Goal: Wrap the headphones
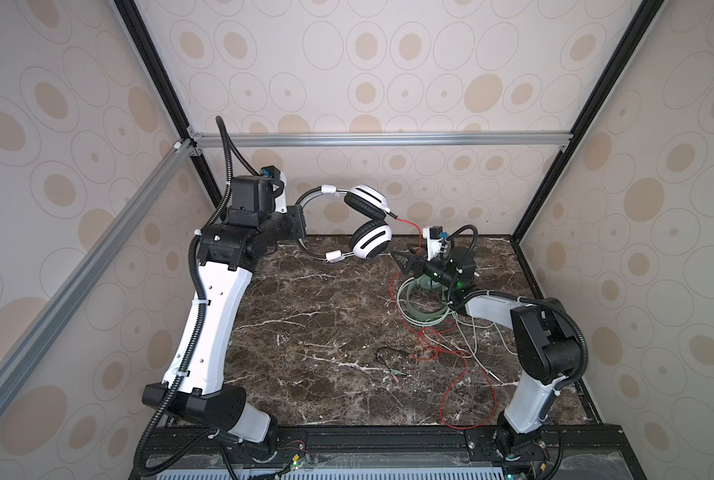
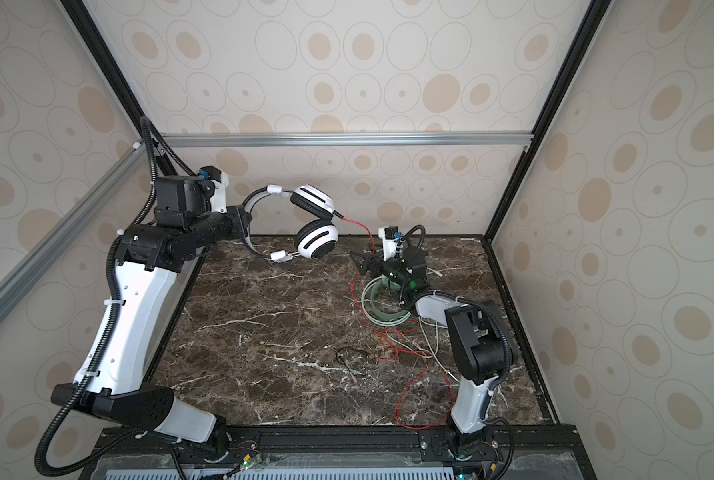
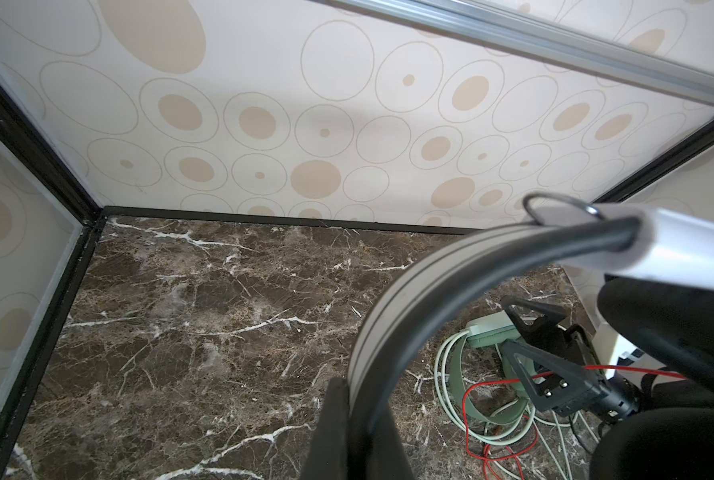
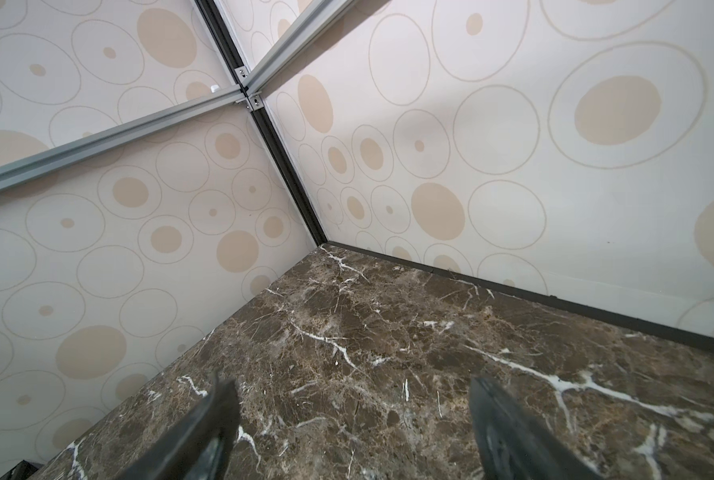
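The white headphones [image 1: 369, 243] [image 2: 317, 241] with black ear pads hang in the air at the back of the table. My left gripper [image 1: 301, 226] [image 2: 245, 220] [image 3: 359, 415] is shut on their grey headband [image 3: 392, 307]. Their thin red cable [image 1: 409, 222] [image 2: 357, 223] drops from the upper cup past my right gripper [image 1: 401, 259] [image 2: 359, 259] [image 4: 355, 415] to the table. That gripper is open, with only marble showing between its fingers. Below it, on the table, lie the mint-green headphones [image 1: 419, 311] [image 2: 382, 318] [image 3: 463, 374], partly hidden by the right arm.
Loose loops of red cable [image 1: 463, 386] and pale green cable [image 1: 477, 345] spread over the right half of the marble table [image 1: 305, 332]. A thin black lead with small plugs [image 1: 388, 357] lies near the middle. Patterned walls and a metal bar [image 1: 380, 139] close in the back.
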Action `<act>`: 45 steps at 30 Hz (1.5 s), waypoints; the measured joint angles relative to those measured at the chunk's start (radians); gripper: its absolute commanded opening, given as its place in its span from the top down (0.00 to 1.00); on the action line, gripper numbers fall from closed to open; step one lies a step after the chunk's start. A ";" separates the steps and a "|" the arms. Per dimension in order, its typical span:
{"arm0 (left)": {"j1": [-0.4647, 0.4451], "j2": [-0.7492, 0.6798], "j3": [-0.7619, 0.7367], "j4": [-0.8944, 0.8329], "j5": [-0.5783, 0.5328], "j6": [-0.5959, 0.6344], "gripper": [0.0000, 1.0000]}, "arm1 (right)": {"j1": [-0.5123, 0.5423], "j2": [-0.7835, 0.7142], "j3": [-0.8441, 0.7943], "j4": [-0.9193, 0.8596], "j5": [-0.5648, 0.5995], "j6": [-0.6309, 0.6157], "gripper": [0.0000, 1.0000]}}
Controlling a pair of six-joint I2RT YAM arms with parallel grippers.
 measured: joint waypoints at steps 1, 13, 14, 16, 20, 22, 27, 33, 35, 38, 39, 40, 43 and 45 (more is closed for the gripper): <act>0.000 0.000 0.000 0.000 0.001 -0.006 1.00 | 0.005 0.000 -0.005 0.002 0.001 0.001 0.15; 0.005 0.056 0.006 -0.010 0.000 -0.083 1.00 | 0.049 0.000 -0.081 0.027 0.028 0.015 0.54; 0.006 0.060 0.006 -0.011 0.000 -0.088 1.00 | 0.049 0.000 -0.084 0.028 0.029 0.012 0.59; 0.010 0.063 0.002 -0.012 -0.003 -0.097 1.00 | 0.050 0.000 -0.089 0.022 0.036 0.013 0.70; 0.023 0.058 -0.019 -0.005 -0.003 -0.122 1.00 | 0.053 -0.022 -0.109 -0.004 0.058 -0.003 0.88; 0.038 0.048 -0.051 0.010 -0.001 -0.144 1.00 | 0.055 -0.048 -0.123 -0.035 0.072 -0.010 0.97; 0.080 0.030 -0.127 0.043 -0.008 -0.195 1.00 | 0.071 -0.133 -0.134 -0.170 0.121 -0.069 1.00; 0.098 0.009 -0.237 0.125 -0.034 -0.258 1.00 | 0.136 -0.286 -0.134 -0.413 0.238 -0.179 1.00; 0.100 -0.005 -0.286 0.156 -0.045 -0.275 1.00 | 0.154 -0.340 -0.134 -0.490 0.280 -0.213 1.00; 0.102 -0.026 -0.353 0.195 -0.058 -0.283 1.00 | 0.175 -0.412 -0.132 -0.607 0.341 -0.269 1.00; 0.102 -0.033 -0.371 0.206 -0.062 -0.283 1.00 | 0.182 -0.432 -0.129 -0.645 0.358 -0.287 1.00; 0.102 -0.040 -0.389 0.218 -0.068 -0.283 1.00 | 0.189 -0.452 -0.122 -0.689 0.378 -0.307 1.00; 0.102 -0.069 -0.449 0.258 -0.085 -0.279 1.00 | 0.209 -0.492 -0.087 -0.811 0.432 -0.364 1.00; 0.102 -0.083 -0.474 0.271 -0.100 -0.270 1.00 | 0.221 -0.512 -0.051 -0.891 0.473 -0.406 1.00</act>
